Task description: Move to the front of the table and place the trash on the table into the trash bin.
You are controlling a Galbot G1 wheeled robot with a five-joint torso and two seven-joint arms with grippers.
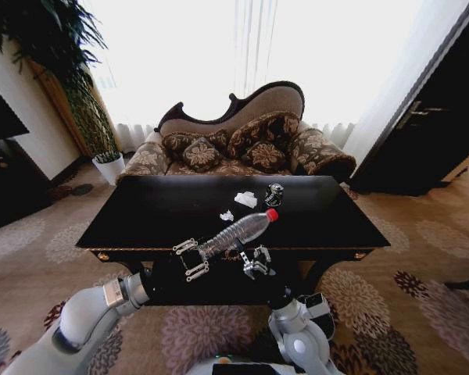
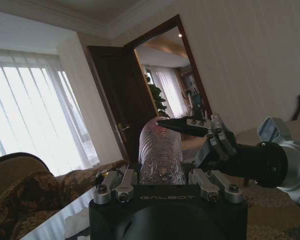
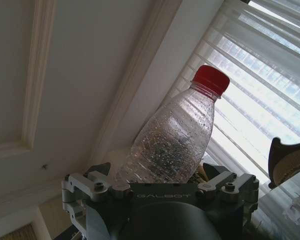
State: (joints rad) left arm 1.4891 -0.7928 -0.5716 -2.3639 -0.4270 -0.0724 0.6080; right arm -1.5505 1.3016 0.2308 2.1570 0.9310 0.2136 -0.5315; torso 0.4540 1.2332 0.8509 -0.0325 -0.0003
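Observation:
The black-topped table (image 1: 141,219) stands right in front of me. On it lie a crumpled white paper wad (image 1: 246,199), a tiny white scrap (image 1: 227,215) and a dark can (image 1: 274,194). A clear plastic bottle (image 1: 238,229) with a red cap hangs tilted over the table's front edge. My left gripper (image 1: 189,259) is shut on its base, and the bottle (image 2: 161,155) points away from it end-on. My right gripper (image 1: 255,260) sits open just under the bottle's middle (image 3: 172,140). The trash bin is out of view.
A patterned sofa (image 1: 242,144) stands behind the table, with a potted plant (image 1: 102,148) at the left and a dark door (image 1: 422,133) at the right. Patterned carpet lies all round. The table's front edge is close to both arms.

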